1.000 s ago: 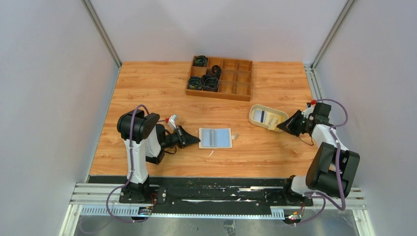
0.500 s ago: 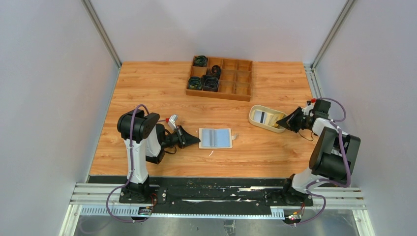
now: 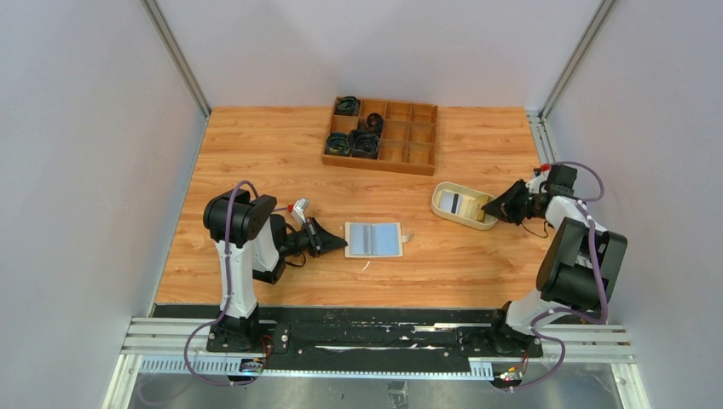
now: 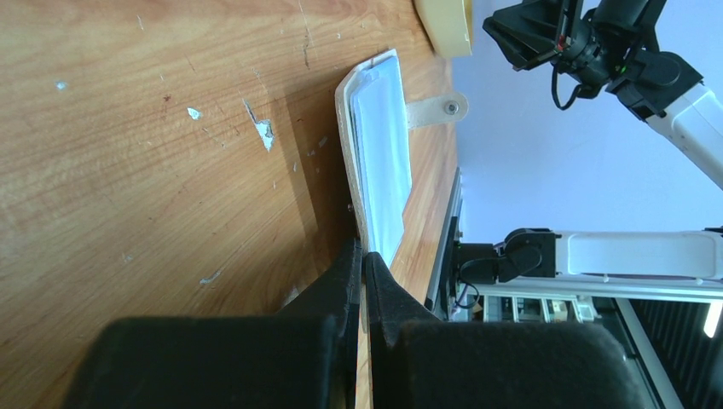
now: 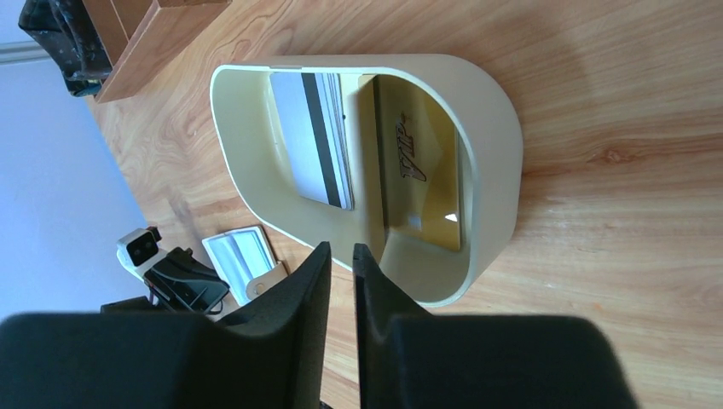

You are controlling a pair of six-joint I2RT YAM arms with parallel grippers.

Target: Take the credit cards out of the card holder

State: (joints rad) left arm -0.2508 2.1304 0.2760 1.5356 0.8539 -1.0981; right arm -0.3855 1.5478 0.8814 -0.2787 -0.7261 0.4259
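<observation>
Left wrist view: left gripper [image 4: 362, 251] jaws clamped on the near edge of the open card holder [image 4: 375, 145], which is held just off the table. Right gripper [image 5: 341, 251] jaws narrowly apart, empty, at the cream tray [image 5: 494, 119] (two credit cards [image 5: 311, 141] inside). Risk: the thin edge pinch may slip under a card pull. Versus a second ago: right gripper has swung farther back; holder unmoved.

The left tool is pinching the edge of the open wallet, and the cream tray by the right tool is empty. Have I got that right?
Not quite: the cream tray by the right tool holds two cards, a striped whitish card and a yellow card, as the right wrist view shows. The left tool does pinch the edge of the open wallet.
</observation>
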